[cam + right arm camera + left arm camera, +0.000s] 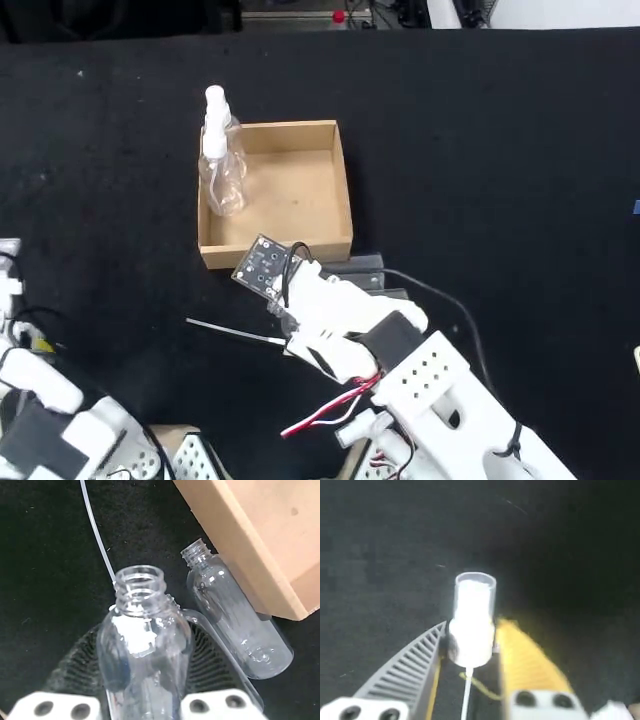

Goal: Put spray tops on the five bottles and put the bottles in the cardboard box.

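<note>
The right gripper [145, 635] is clamped around a clear plastic bottle [142, 660], its neck open and uncapped; the left gripper [470, 640] is opening around a white spray top with a clear cap [472, 615]; a second uncapped clear bottle [235, 615] lies just beside the brown cardboard box [345, 190]; in one corner of the box stand clear capped bottles [222, 170].

Your right arm [440, 385] enters from 5 o'clock, extended toward 10. Right gripper [147, 630] clamped on a bottle [141, 587]. Left arm [50, 420] sits at 7 o'clock, left gripper [472, 632] opening around a spray top [474, 605].
</note>
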Controlling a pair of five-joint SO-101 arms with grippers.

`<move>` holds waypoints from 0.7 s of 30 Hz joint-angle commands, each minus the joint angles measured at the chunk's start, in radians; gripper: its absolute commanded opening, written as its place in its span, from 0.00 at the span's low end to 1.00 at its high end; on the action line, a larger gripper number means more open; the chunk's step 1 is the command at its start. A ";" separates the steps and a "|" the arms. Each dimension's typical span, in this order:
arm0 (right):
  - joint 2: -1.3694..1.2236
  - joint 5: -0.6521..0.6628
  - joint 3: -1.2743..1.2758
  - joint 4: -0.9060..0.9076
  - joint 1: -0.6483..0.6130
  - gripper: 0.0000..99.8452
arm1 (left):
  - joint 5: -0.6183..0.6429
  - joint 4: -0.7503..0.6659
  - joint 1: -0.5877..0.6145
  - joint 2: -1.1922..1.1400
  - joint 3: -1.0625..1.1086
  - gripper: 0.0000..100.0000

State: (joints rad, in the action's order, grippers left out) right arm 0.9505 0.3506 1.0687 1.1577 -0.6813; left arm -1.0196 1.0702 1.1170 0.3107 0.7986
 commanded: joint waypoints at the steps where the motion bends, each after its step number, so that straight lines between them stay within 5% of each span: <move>1: 0.030 -0.008 -0.008 -0.017 -0.011 0.01 | -0.051 0.046 -0.005 -0.052 -0.096 0.27; 16: 0.031 -0.008 0.008 -0.025 -0.012 0.01 | -0.054 0.046 -0.111 -0.129 -0.120 0.25; 21: 0.031 -0.008 0.010 -0.025 -0.012 0.01 | -0.146 0.046 -0.128 -0.129 -0.085 0.25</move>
State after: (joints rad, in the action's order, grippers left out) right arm 0.9505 0.3506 1.0856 1.1577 -0.6813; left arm -1.1024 1.1147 1.0111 0.1772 0.7112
